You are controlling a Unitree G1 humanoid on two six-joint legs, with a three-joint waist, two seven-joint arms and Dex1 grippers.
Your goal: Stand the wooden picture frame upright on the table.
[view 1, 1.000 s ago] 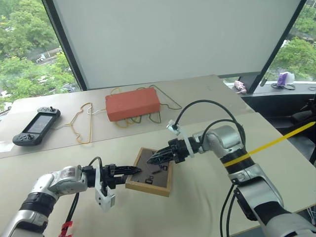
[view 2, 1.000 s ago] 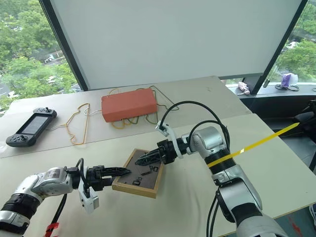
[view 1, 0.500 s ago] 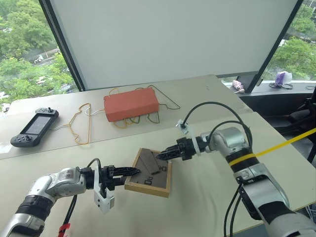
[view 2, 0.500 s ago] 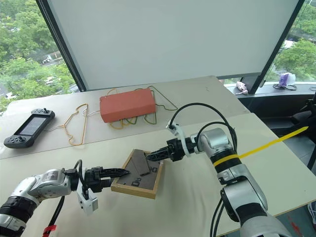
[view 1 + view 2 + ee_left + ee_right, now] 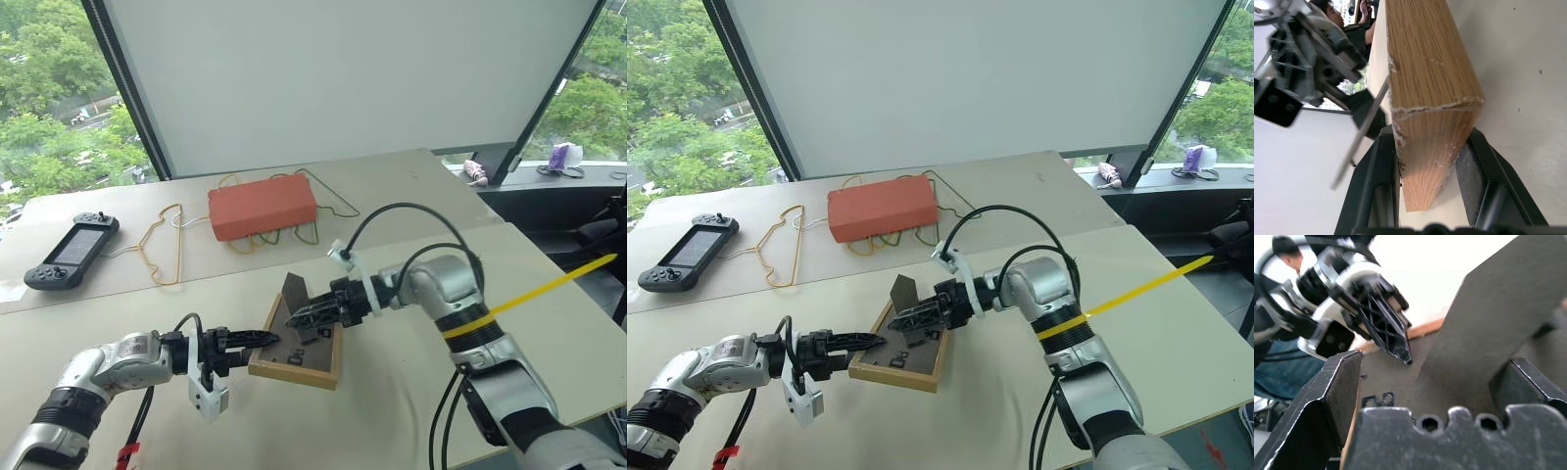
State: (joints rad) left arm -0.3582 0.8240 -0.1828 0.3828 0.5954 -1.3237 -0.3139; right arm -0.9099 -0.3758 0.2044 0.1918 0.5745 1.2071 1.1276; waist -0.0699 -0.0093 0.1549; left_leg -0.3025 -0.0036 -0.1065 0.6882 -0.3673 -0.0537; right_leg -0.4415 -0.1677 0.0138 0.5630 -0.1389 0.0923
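From the head views, the wooden picture frame (image 5: 297, 351) is seen lying back-up on the counter (image 5: 392, 411), near the orange-red box (image 5: 263, 206). In the left wrist view, its corner is clamped by the left gripper (image 5: 1432, 161). In the right wrist view, the frame's raised stand flap (image 5: 1488, 347) lies between the wide-open jaws of the right gripper (image 5: 1435, 391).

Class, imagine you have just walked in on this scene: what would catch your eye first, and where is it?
Mid-table, the wooden picture frame lies face down, its dark back stand lifted up between the open jaws of the right gripper. The left gripper clamps the frame's near-left corner. Behind them, an orange-red box sits on tangled wire hangers.
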